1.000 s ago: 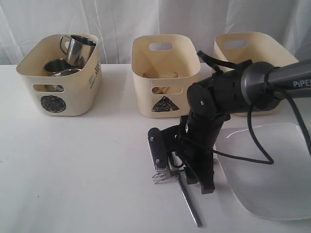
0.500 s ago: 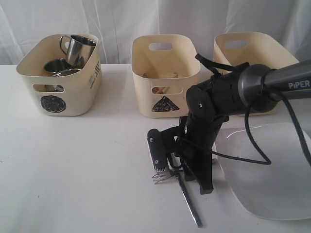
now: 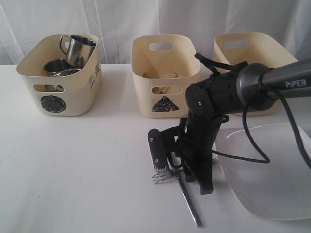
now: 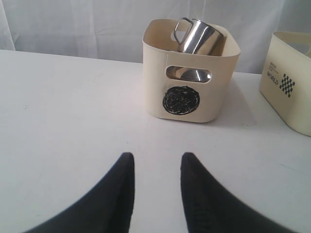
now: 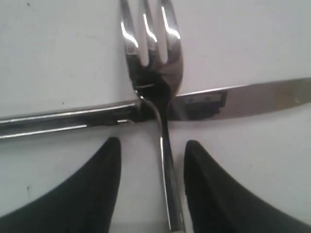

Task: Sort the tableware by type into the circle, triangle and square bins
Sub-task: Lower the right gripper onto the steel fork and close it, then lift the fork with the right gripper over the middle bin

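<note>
Steel gleams in the leftmost cream tub (image 3: 29,73), whose front bears a black scribbled circle. A handled mug (image 3: 78,50) leans above its rim, and beneath it lie more steel pieces, one a rounded bowl (image 3: 56,65). The rest are too crowded to tell apart. The left pincer (image 4: 155,167) hangs over bare counter facing this tub, its two black fingers apart with nothing between them.

The middle tub (image 3: 165,58) carries a scribbled triangle. Pale wooden shapes show through its cut-out handle, but what they are cannot be made out.

In front of that tub, on the white counter (image 3: 87,165), lies the fork (image 5: 151,73). Its neck crosses over the knife (image 5: 233,99), tines pointing away from the wrist camera. The right pincer (image 5: 153,145) is lowered over the fork's handle, its fingers spread on either side of the slim shaft. The shaft runs nearer one finger, with counter showing on both sides. In the exterior view the arm's black body covers most of the fork, leaving only the tines and the knife's long handle clear.

The third tub (image 3: 248,46) stands behind the right arm, which hides its front, so no mark can be read.

A large pale squarish plate (image 3: 277,189) lies at the far right, cut off by the frame's edge. White curtain (image 3: 121,19) closes the background behind the counter.
</note>
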`<state>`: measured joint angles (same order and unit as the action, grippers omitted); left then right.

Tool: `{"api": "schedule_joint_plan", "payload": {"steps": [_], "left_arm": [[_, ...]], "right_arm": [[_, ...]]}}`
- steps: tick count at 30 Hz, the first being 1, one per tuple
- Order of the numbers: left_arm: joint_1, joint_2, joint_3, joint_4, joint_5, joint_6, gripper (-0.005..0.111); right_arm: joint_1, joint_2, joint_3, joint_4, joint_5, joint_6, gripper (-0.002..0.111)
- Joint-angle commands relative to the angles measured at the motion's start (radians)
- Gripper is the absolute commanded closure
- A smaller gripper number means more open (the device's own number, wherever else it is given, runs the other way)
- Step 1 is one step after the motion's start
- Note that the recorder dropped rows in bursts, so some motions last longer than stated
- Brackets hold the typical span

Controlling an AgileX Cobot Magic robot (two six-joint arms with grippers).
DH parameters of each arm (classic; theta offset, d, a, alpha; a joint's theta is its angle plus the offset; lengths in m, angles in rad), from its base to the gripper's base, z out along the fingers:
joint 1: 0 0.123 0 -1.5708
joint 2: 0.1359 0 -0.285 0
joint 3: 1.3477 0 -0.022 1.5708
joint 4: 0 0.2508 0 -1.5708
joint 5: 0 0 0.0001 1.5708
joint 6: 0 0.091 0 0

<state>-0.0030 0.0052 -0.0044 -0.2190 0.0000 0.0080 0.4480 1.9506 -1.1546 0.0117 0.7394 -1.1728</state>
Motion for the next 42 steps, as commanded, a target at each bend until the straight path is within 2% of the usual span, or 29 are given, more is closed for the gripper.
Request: {"api": "schedule_joint_plan", "payload": {"steps": [1, 8, 11, 23, 33, 42], "left_arm": [[0.002, -0.005, 0.004, -0.005, 0.000, -0.008, 0.069], [0.002, -0.005, 0.004, -0.005, 0.000, -0.008, 0.069], [0.002, -0.005, 0.004, -0.005, 0.000, -0.008, 0.069], [0.002, -0.005, 0.004, -0.005, 0.000, -0.008, 0.069], [0.002, -0.005, 0.004, -0.005, 0.000, -0.008, 0.069], [0.002, -0.005, 0.004, -0.005, 0.000, -0.008, 0.069]], "right_arm": [[0.000, 0.040, 0.016, 0.023, 0.018, -0.011, 0.071], [0.000, 0.038, 0.016, 0.043, 0.014, -0.011, 0.108], [0.000, 0.020, 0.011, 0.053, 0.016, 0.002, 0.108], [0.000, -0.100, 0.009, 0.381, -0.016, 0.107, 0.108], [0.000, -0.145, 0.009, 0.386, -0.120, 0.350, 0.108], [-0.003, -0.242, 0.009, 0.386, -0.356, 0.444, 0.108]]}}
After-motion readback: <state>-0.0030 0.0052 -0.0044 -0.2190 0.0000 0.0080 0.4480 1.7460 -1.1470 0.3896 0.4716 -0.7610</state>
